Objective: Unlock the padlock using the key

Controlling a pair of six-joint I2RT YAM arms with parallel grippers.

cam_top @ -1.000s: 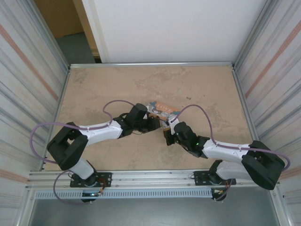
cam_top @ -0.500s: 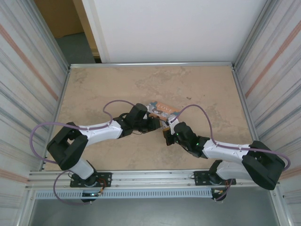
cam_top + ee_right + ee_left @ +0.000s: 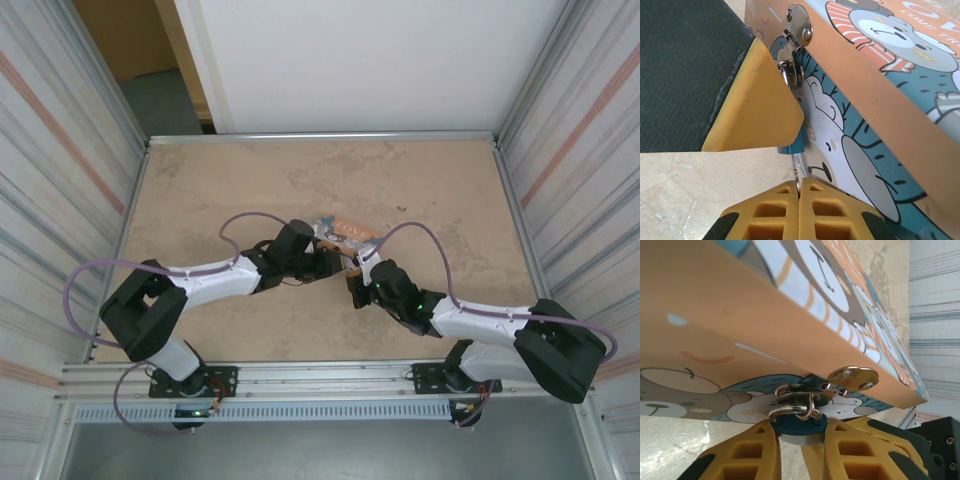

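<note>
Toward the middle of the table [image 3: 200,190], the right gripper [image 3: 799,190] is pinching the key [image 3: 796,174] between closed jaws, its blade meeting the blue padlock [image 3: 799,422]. The left gripper [image 3: 800,431] is clamping that padlock, which is hanging at the hasp [image 3: 852,377] of the bear-printed box [image 3: 715,315].

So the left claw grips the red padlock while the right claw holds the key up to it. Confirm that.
Not red: the left wrist view shows the padlock is blue. The left claw does grip it, and the right claw holds the key up to it.
</note>
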